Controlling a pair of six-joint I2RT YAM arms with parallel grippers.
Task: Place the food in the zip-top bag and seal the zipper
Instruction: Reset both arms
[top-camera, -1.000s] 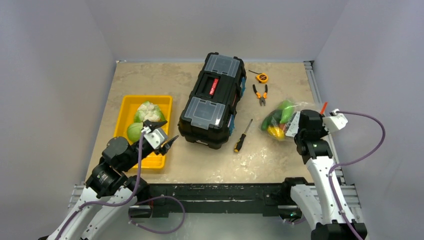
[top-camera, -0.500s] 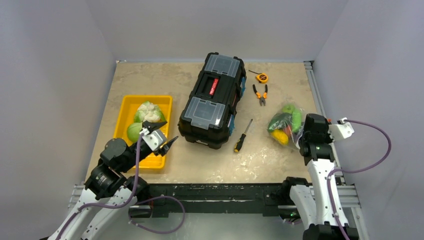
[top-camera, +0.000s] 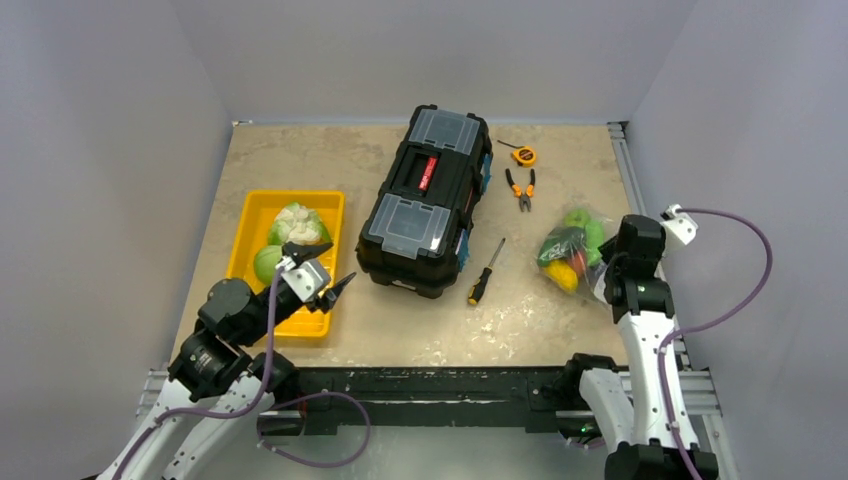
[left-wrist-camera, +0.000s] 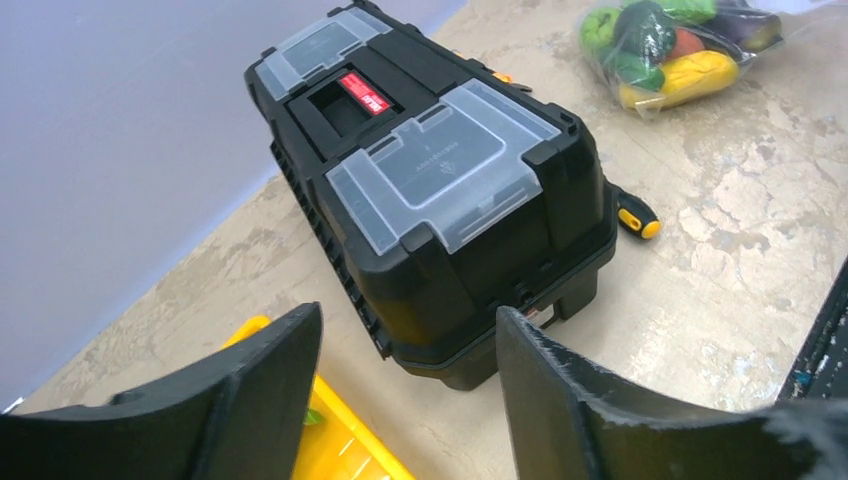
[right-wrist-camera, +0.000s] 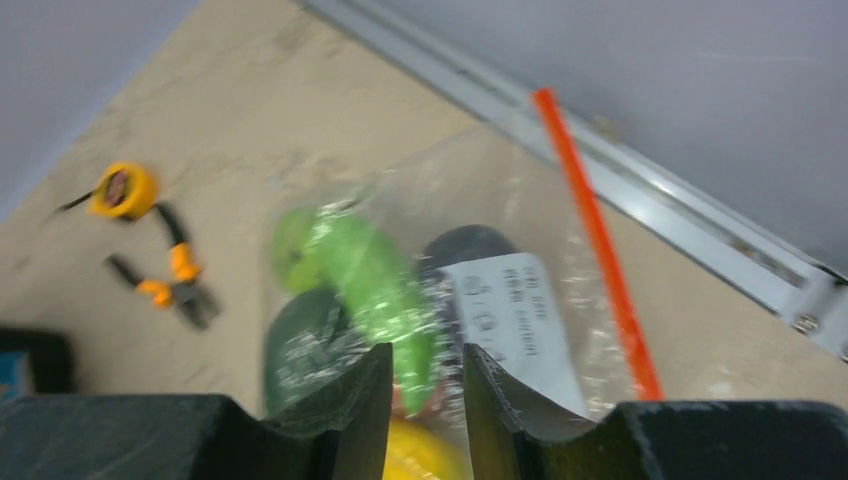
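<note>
The zip-top bag (top-camera: 572, 250) lies at the right of the table and holds green, yellow and dark food. In the right wrist view the bag (right-wrist-camera: 500, 200) shows its white label (right-wrist-camera: 505, 310), a green piece (right-wrist-camera: 370, 270) and the red-orange zipper (right-wrist-camera: 598, 240); I cannot tell if the zipper is sealed. My right gripper (right-wrist-camera: 427, 365) hovers just above the bag, jaws slightly apart with nothing between them. A white cauliflower (top-camera: 295, 222) and a green cabbage (top-camera: 266, 262) lie in the yellow tray (top-camera: 262, 203). My left gripper (left-wrist-camera: 408, 330) is open and empty over the tray's near right corner.
A black toolbox (top-camera: 425, 198) stands mid-table. A black-and-yellow screwdriver (top-camera: 486, 272) lies between it and the bag. Orange-handled pliers (top-camera: 520, 190) and a tape measure (top-camera: 524, 155) lie behind the bag. A metal rail (right-wrist-camera: 700, 230) runs along the right table edge.
My right arm has barely shifted but has turned a little. The bag has shifted slightly right and settled flatter. The left arm has barely moved.
</note>
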